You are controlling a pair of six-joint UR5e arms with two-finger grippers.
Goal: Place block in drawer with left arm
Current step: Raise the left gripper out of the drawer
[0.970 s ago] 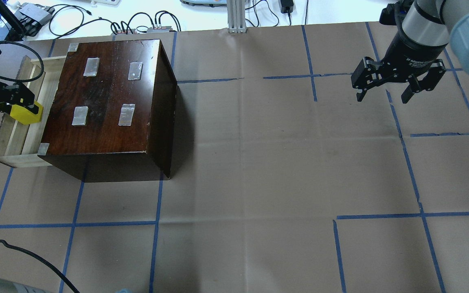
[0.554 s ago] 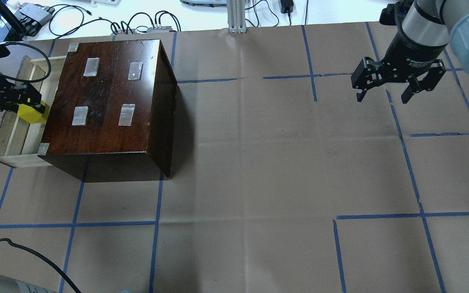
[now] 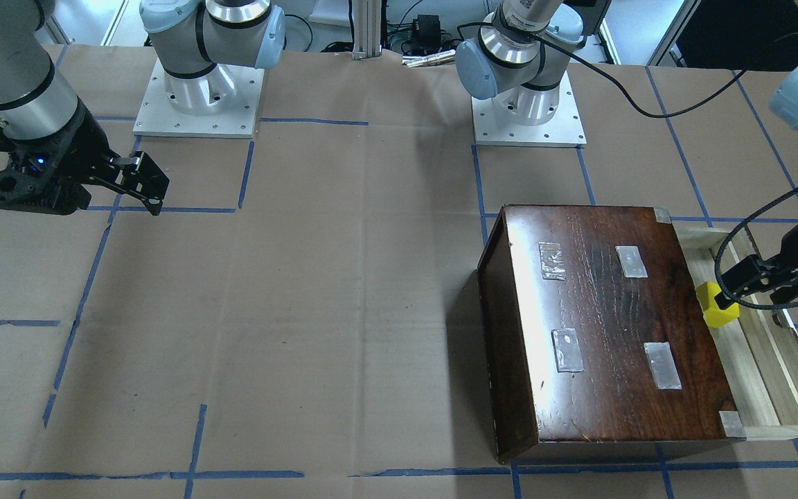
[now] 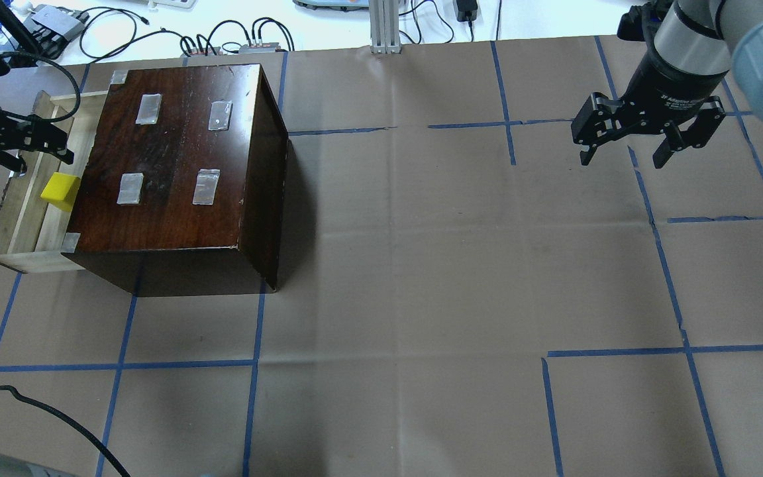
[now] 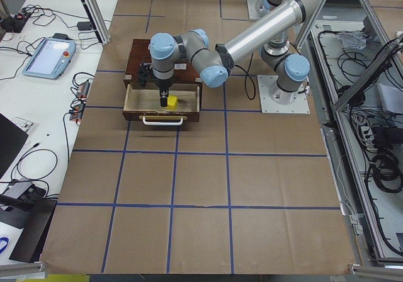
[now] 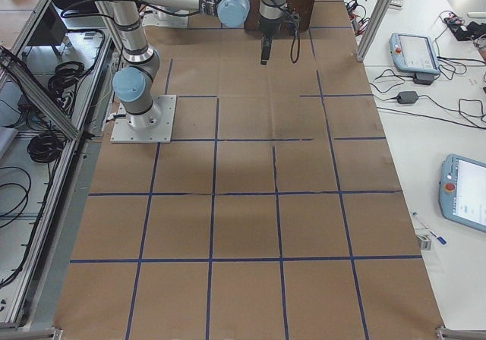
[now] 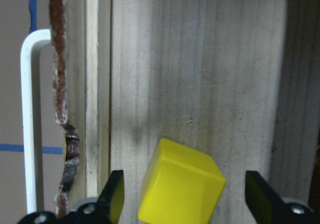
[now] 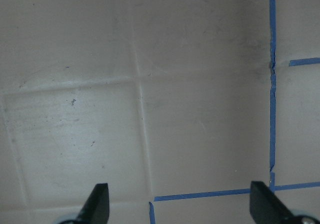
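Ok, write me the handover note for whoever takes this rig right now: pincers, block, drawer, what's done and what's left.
The left pincer is open and holds nothing, above the pulled-out drawer.
The right pincer is open and empty, over bare paper far from the box.
The yellow block lies on the drawer floor beside the dark wooden casing; the wrist view shows gaps to both fingers.
Done: the block is in the drawer.
Left: probably only lifting the left arm clear.

block [image 4: 59, 191] in drawer [image 4: 18, 218], beside casing [image 4: 176, 172]
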